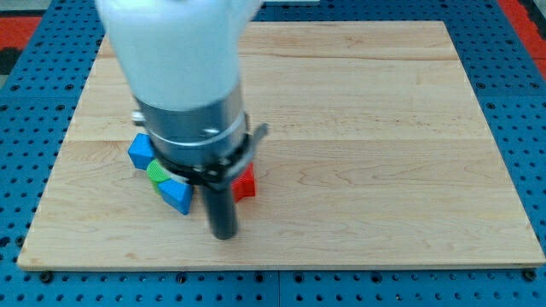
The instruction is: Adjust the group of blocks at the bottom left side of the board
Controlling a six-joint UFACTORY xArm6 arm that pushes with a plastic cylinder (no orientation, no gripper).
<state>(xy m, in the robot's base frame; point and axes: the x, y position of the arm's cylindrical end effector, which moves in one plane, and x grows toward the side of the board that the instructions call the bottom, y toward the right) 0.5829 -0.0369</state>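
A group of blocks sits at the view's lower left of the wooden board (358, 128), partly hidden by my arm. I see a blue cube (140, 152) at the left, a green block (159, 171) just below it, a blue block (177, 195) lower still, and a red block (246, 182) to the right. My dark rod comes down between the lower blue block and the red block. My tip (223, 234) is just below the group, slightly right of the lower blue block. Any blocks behind the arm are hidden.
My arm's white and metal body (183, 77) covers the upper left of the board. A blue perforated surface (512, 281) surrounds the board, with red areas at the top corners.
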